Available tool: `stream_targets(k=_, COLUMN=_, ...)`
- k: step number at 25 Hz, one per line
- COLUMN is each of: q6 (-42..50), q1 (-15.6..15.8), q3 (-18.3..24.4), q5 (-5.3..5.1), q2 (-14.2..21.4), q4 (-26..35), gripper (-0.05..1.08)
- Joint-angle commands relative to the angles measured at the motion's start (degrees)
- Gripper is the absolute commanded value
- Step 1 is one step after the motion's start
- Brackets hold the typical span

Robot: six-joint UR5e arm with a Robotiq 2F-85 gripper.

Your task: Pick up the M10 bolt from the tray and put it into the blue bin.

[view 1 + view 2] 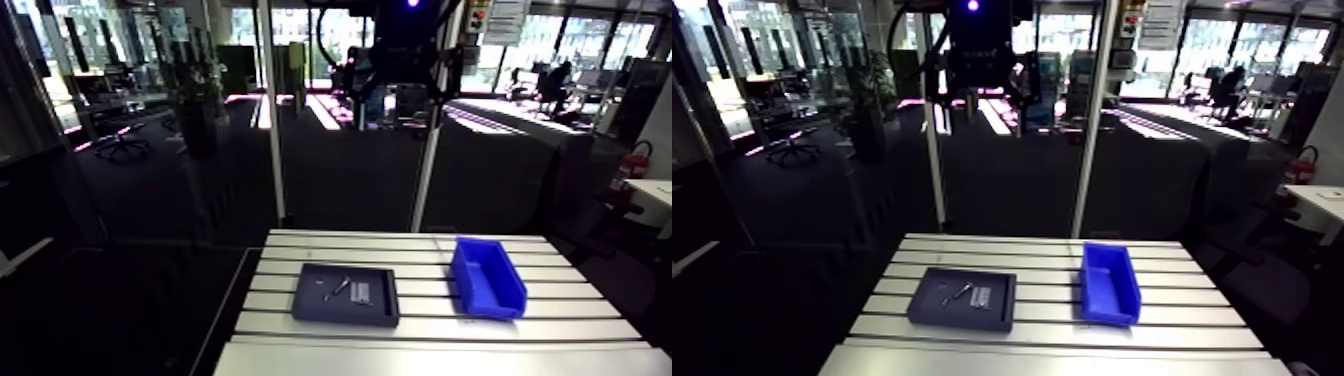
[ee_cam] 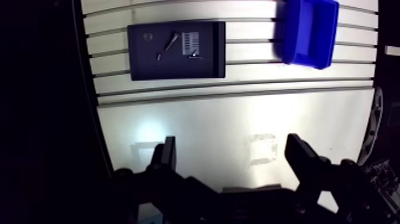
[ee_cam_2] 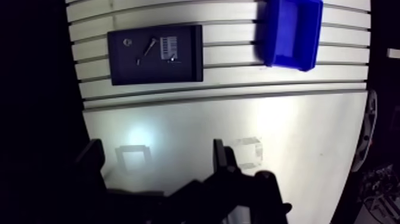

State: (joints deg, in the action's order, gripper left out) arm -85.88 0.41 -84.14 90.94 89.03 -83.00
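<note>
A dark rectangular tray (image 1: 345, 294) lies on the slotted aluminium table (image 1: 430, 340). In it rests a long bolt (image 2: 171, 41) lying slantwise, beside a white barcode label and a small round piece (image 2: 147, 37). The blue bin (image 1: 486, 277) stands to the tray's right, apart from it. My gripper (image 2: 229, 156) hangs high over the smooth near part of the table, well short of the tray. Its two dark fingers (image 2: 163, 156) stand wide apart with nothing between them.
The table's left edge (image 2: 95, 113) drops into darkness close beside the tray. Two thin upright posts (image 1: 430, 150) rise behind the table's far edge. Smooth plate (image 2: 238, 119) spreads between the gripper and the tray.
</note>
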Motion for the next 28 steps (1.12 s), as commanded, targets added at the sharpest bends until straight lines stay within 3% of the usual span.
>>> stream_targets(k=1, q6=0.1, q1=0.1, q3=-0.1, q5=-0.2, q2=-0.1, q4=-0.4, gripper=0.01)
stream_targets(k=9, q6=3.9, q1=0.2, q3=-0.7, q5=-0.37, q2=-0.7, q4=-1.3, gripper=0.01)
stream_targets(k=16, q6=11.6, q1=0.6, q3=-3.7, q5=-2.66, q2=-2.0, q4=-9.9, gripper=0.01)
stream_targets(k=21, q6=16.3, q1=0.9, q3=-7.3, q5=-2.83, q2=-3.6, q4=-14.4, gripper=0.01)
stream_targets(k=28, q6=24.1, q1=1.9, q3=-9.9, q5=-2.48, q2=-7.2, q4=-15.4, gripper=0.01)
